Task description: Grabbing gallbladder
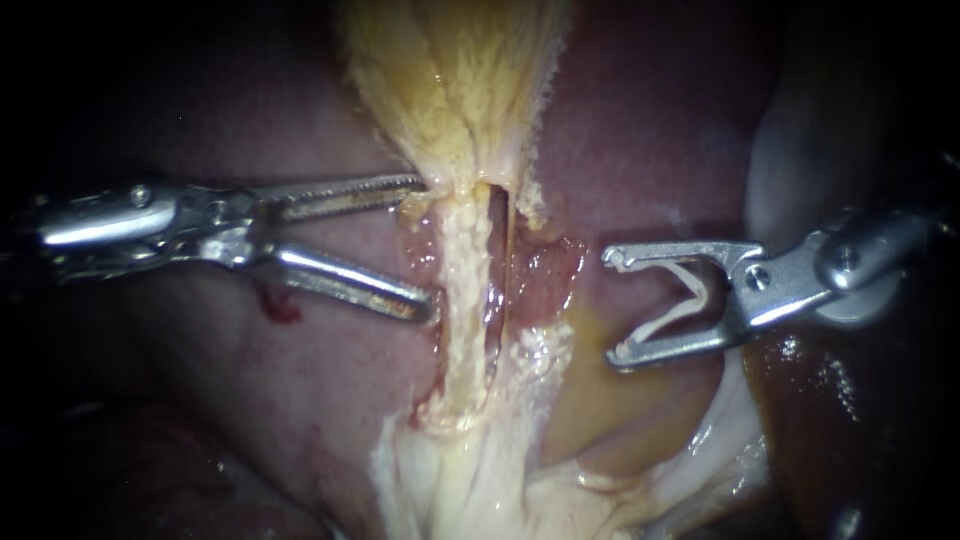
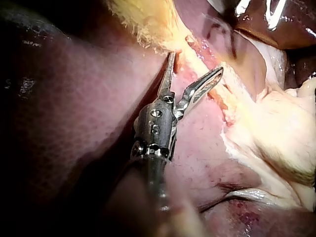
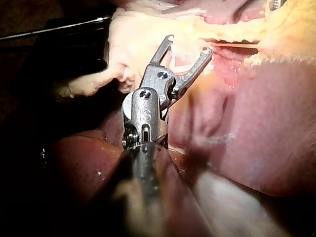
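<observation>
**Left jaws open at gallbladder neck, nothing grasped**

Gallbladder: yellow, fibrous, frayed surface, tapering to a narrow neck at centre top of the endoscope view. Below the neck a pale granular strand runs down into white fatty tissue. Liver: smooth, wet, reddish-brown on both sides, with a small red blood spot on it.

Left instrument: slim metal serrated jaws, spread apart, released. Upper tip touches the gallbladder neck and lower tip rests against the strand, both from the same side, so no grip.

Right instrument: hook-tipped metal jaws standing wide, holding a white V-shaped clip seated between them. It sits near the strand, not touching it.
</observation>
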Motion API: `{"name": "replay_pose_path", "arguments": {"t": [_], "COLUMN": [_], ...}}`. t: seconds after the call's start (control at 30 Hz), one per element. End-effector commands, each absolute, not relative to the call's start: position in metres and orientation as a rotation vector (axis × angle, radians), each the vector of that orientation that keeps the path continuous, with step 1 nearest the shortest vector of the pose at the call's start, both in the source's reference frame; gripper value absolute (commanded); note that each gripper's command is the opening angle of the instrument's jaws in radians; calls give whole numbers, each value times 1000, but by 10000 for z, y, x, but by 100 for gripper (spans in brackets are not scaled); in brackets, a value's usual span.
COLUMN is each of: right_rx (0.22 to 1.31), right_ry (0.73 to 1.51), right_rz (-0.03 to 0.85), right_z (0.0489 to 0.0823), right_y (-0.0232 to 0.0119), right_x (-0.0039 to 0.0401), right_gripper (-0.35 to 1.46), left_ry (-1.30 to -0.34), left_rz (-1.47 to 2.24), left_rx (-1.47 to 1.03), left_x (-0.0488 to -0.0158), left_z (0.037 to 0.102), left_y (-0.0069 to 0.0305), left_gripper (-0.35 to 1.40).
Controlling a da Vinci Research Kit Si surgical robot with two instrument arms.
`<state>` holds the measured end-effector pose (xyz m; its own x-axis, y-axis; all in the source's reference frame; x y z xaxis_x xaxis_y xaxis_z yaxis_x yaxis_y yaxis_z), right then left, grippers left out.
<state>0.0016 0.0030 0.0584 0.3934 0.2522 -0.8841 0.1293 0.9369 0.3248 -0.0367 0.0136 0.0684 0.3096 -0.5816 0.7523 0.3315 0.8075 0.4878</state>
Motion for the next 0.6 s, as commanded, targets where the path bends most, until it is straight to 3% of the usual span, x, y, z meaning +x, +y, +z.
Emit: {"name": "replay_pose_path", "arguments": {"t": [0.03, 0.17, 0.3, 0.57, 0.6], "right_rx": [370, 370, 370, 370, 370], "right_ry": [1171, 1171, 1171, 1171, 1171], "right_rz": [80, 80, 80, 80, 80], "right_z": [584, 584, 584, 584, 584], "right_y": [30, 30, 30, 30, 30], "right_x": [16, 17, 17, 17, 17], "right_gripper": [50, 50, 50, 50, 50], "left_ry": [-1102, -1100, -1094, -1084, -1084], "left_rz": [-611, -614, -638, -713, -713], "left_rx": [261, 253, 250, 258, 258], "left_x": [-367, -366, -365, -358, -357], "left_z": [688, 696, 698, 694, 693], "left_y": [137, 141, 143, 145, 146], "left_gripper": [61, 56, 37, -35, -35]}}
